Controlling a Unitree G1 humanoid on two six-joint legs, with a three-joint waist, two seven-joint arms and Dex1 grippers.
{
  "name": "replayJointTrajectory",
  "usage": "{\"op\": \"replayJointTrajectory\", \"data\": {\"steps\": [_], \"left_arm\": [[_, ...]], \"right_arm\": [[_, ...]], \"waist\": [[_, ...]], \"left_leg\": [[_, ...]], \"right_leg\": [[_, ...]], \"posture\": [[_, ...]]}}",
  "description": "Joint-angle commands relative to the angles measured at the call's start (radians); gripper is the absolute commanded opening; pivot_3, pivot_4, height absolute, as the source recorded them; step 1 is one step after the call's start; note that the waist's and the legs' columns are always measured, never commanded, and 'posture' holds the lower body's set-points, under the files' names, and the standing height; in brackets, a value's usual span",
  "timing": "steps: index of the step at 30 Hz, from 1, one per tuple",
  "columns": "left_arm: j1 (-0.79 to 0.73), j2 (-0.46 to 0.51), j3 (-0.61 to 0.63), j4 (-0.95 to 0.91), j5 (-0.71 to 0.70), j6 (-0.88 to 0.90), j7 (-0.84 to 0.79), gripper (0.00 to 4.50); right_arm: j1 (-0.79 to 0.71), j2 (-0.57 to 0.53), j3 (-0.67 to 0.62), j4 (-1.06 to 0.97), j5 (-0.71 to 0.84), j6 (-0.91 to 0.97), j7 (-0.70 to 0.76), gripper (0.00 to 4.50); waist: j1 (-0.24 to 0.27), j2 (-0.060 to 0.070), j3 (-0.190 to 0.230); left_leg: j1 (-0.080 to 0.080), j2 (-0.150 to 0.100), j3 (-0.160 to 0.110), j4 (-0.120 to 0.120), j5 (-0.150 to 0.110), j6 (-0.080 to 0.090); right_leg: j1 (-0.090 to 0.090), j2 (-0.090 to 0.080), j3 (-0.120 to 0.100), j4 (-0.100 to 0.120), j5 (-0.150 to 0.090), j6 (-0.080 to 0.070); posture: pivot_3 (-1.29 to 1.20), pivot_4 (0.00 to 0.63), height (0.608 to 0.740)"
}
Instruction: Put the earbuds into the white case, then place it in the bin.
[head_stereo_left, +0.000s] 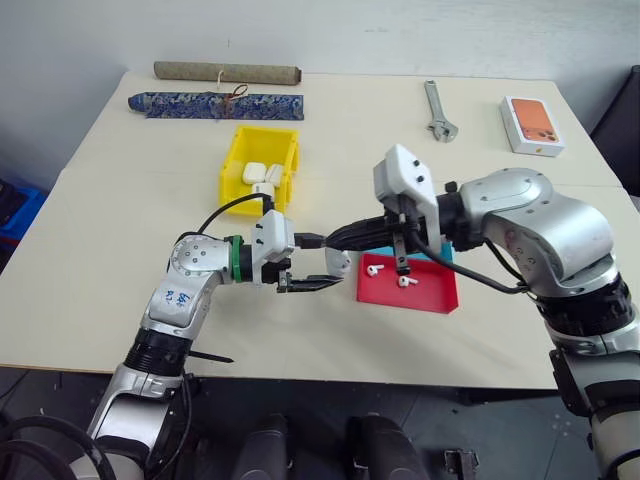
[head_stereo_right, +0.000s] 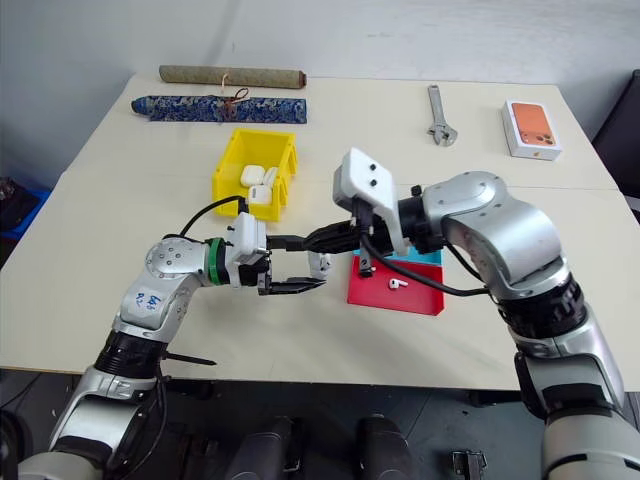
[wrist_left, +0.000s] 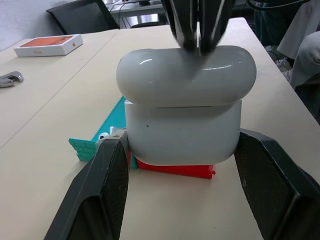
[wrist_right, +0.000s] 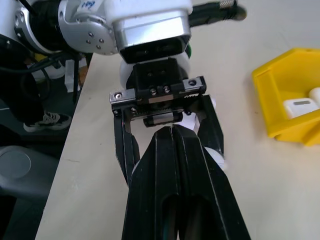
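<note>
Between the two arms, above the bare table just left of the red tray (head_stereo_left: 408, 290), the left gripper (head_stereo_left: 312, 284) holds the white case (wrist_left: 183, 117), fingers clamped on its two side walls. Lid looks down or nearly so, only a thin seam showing in the left wrist view. Right gripper (wrist_right: 172, 132) has its fingers pressed together, nothing held, tips resting on or just touching the top of the lid, coming in from the right and angled slightly down. Case long axis runs across the left gripper's fingers, lid side facing the right gripper's tips.

Earbuds (head_stereo_left: 404, 281) lie loose in the red tray, apart from each other, but the case appears already loaded. Right arm is the nearer one to them; tray sits directly under its wrist. A blue tray (wrist_left: 107, 131) edges the red one's far side.

Yellow bin (head_stereo_left: 259, 163) stands well behind the left gripper, already with several white cases inside. Table between is open, clear run back to it. Likely next need: shut case taken over to the yellow bin.
</note>
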Motion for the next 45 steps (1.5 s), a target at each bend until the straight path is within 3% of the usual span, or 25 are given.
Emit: {"op": "replayJointTrajectory", "data": {"steps": [1,18,22,25,28,31,37,39,40,45], "left_arm": [[-0.014,0.001,-0.002,-0.031,-0.009,-0.002,-0.006,2.75],[-0.004,-0.007,0.018,-0.007,-0.014,-0.073,0.004,2.75],[0.015,0.002,0.047,-0.033,-0.038,-0.057,0.017,2.75],[0.047,0.024,0.091,-0.056,-0.057,-0.034,0.04,2.75],[0.071,0.04,0.156,-0.085,-0.084,0.01,0.094,2.75],[0.072,0.052,0.256,-0.114,-0.103,0.109,0.229,2.75],[-0.055,0.047,0.329,-0.028,-0.047,0.245,0.479,2.75],[-0.142,0.043,0.299,0.098,0.017,0.24,0.545,2.75],[-0.189,0.035,0.285,0.172,0.04,0.214,0.557,2.75],[-0.396,-0.002,0.235,0.566,0.146,0.105,0.63,2.75]], "right_arm": [[-0.027,-0.017,0.036,-0.058,-0.041,0.017,-0.004,0.01],[-0.011,-0.116,0.032,-0.034,-0.091,0.048,0.052,0.01],[0.081,-0.111,-0.083,-0.04,-0.036,0.03,0.036,0.01],[0.218,-0.083,-0.267,-0.028,0.025,-0.05,0.002,0.01],[0.363,-0.043,-0.453,-0.018,0.063,-0.145,-0.06,0.62],[0.53,0.014,-0.599,-0.078,-0.007,-0.41,-0.12,1.57],[0.72,0.124,-0.704,-0.157,-0.07,-0.685,-0.238,3.59],[0.782,0.136,-0.739,-0.159,0.014,-0.678,-0.215,4.26],[0.808,0.14,-0.752,-0.15,0.034,-0.689,-0.207,4.48],[0.888,0.141,-0.764,-0.075,-0.011,-0.799,-0.216,4.48]], "waist": [[0.0,0.0,0.0],[0.0,0.0,0.0],[0.002,0.0,0.0],[0.004,0.0,0.0],[0.004,0.0,0.0],[0.006,0.0,0.0],[0.005,-0.001,0.0],[0.009,-0.001,0.0],[0.015,-0.001,0.0],[0.027,-0.002,0.0]], "left_leg": [[0.0,0.0,0.0,0.0,0.0,0.0],[0.0,0.0,0.0,0.0,0.0,0.0],[0.0,0.0,0.0,0.0,0.0,0.0],[0.0,0.0,-0.001,0.0,0.0,0.0],[-0.001,0.0,-0.001,0.0,0.0,0.0],[0.0,0.0,-0.001,0.0,0.0,0.0],[0.0,0.0,-0.002,0.0,0.001,-0.001],[0.001,-0.001,-0.001,0.0,0.002,-0.002],[0.001,-0.001,-0.001,0.0,0.002,-0.001],[0.001,-0.002,0.001,0.0,0.002,-0.001]], "right_leg": [[0.0,0.0,0.0,0.0,0.0,0.0],[0.0,0.0,0.0,0.0,0.0,0.0],[0.0,0.0,0.0,0.0,0.0,0.0],[0.001,0.0,-0.001,-0.001,0.0,0.001],[0.001,0.0,-0.001,-0.001,0.001,0.001],[0.001,0.0,-0.002,-0.001,0.001,0.001],[0.001,0.001,-0.001,0.001,0.001,0.002],[0.001,0.001,-0.001,0.001,0.001,0.002],[0.001,0.001,-0.001,0.001,0.001,0.002],[0.001,0.001,0.0,0.001,0.001,0.003]], "posture": [[0.0,0.15,0.74],[0.0,0.15,0.74],[0.0,0.15,0.74],[0.0,0.15,0.74],[0.0,0.15,0.74],[0.0,0.15,0.74],[0.0,0.15,0.74],[0.0,0.15,0.74],[0.0,0.15,0.74],[0.0,0.15,0.74]]}}
